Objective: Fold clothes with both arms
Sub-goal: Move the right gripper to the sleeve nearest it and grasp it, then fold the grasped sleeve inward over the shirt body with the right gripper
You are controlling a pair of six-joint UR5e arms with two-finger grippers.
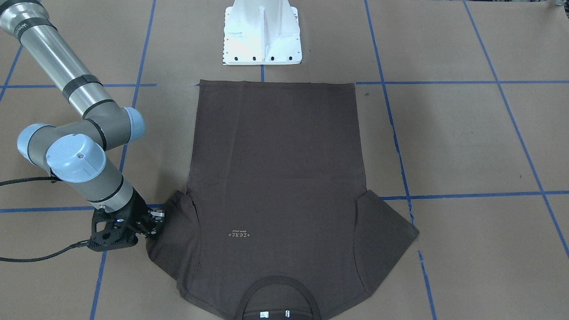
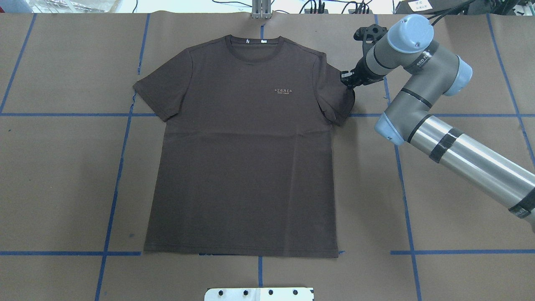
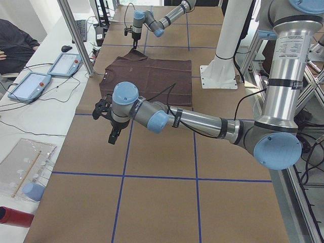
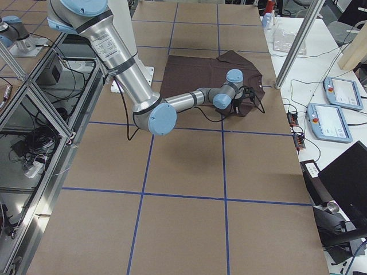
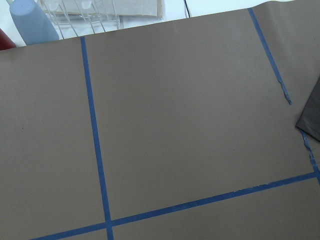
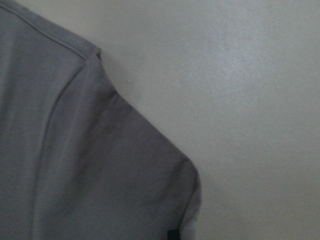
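A: Any writing on the T-shirt (image 2: 242,167)?
B: Pale chest lettering (image 2: 284,90), roughly "+ZERC+" in the overhead view, with a smaller line beneath that is too fine to read. The front-facing view shows it upside down. Two white neck tags (image 2: 255,41) sit inside the collar, but their print is illegible.
A: Where does the shirt lie?
B: Spread flat, front up, on the brown paper table (image 2: 459,188), with its hem toward the white base (image 1: 262,40).
A: The right gripper (image 2: 347,80)?
B: Its tips are at the outer edge of the sleeve on that side. They pinch the cloth, though its wrist view gives only a blurred close-up of the sleeve.
A: The left gripper (image 3: 113,135)?
B: Only the left side view shows it, over bare paper beside the shirt. How far it is spread cannot be told. Its wrist camera sees blue tape (image 5: 96,140), a shirt corner and a blue cup (image 5: 30,22).
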